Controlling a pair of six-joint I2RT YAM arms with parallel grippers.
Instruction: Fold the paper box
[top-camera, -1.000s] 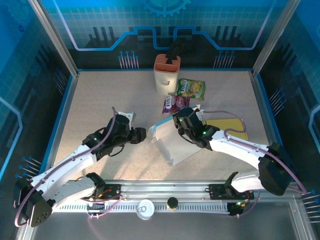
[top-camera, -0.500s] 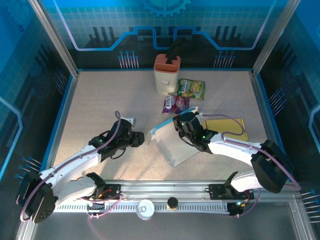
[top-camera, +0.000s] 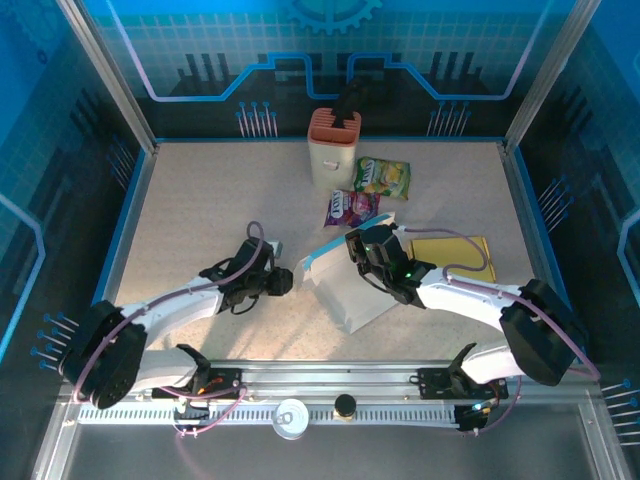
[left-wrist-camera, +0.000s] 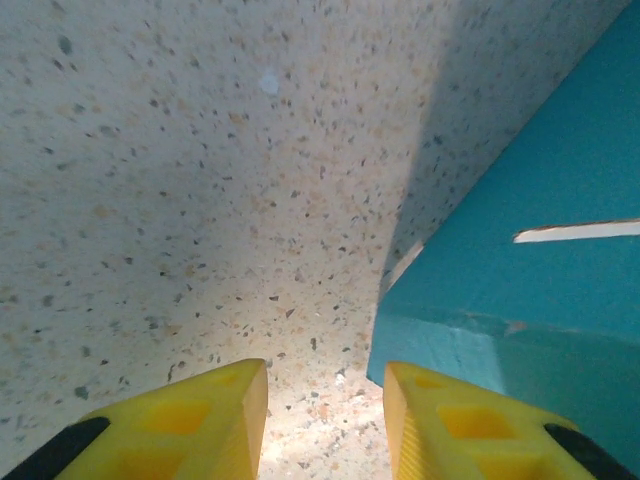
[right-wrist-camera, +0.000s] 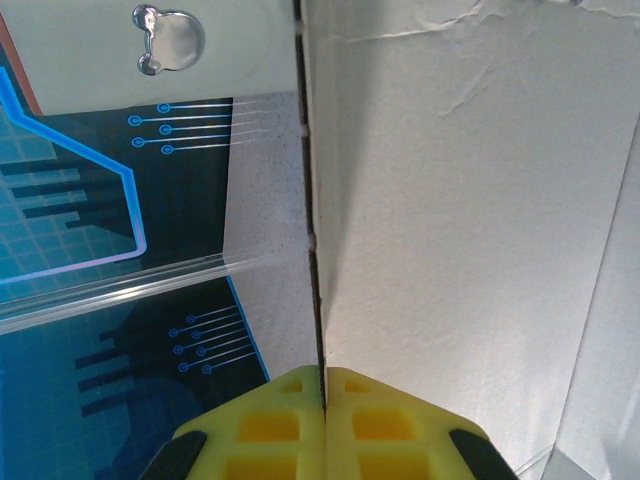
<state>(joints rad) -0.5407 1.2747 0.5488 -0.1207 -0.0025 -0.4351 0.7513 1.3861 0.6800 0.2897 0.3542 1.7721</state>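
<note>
The part-folded white-and-teal paper box (top-camera: 345, 290) lies mid-bench (top-camera: 200, 200), one flap clenched in the right fingers (right-wrist-camera: 308, 405). The left fingers (top-camera: 283, 281) stand parted and empty beside its teal corner. Snack packets (top-camera: 383, 177) lie just behind, a yellow pad (top-camera: 450, 258) to the right.

A speckled beige table (top-camera: 200, 200) sits central. Blue circuit-patterned wall panels (top-camera: 450, 50) stand at 9, 12 and 3 o'clock, aluminium posts (top-camera: 108, 80) at 11 and 1, a metal rail (top-camera: 380, 386) at 6.

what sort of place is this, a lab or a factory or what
Probably a robot test cell or demo booth: a speckled table boxed in by aluminium posts and blue circuit-print walls, a mounting rail along its near edge, a paper box mid-fold.
</note>
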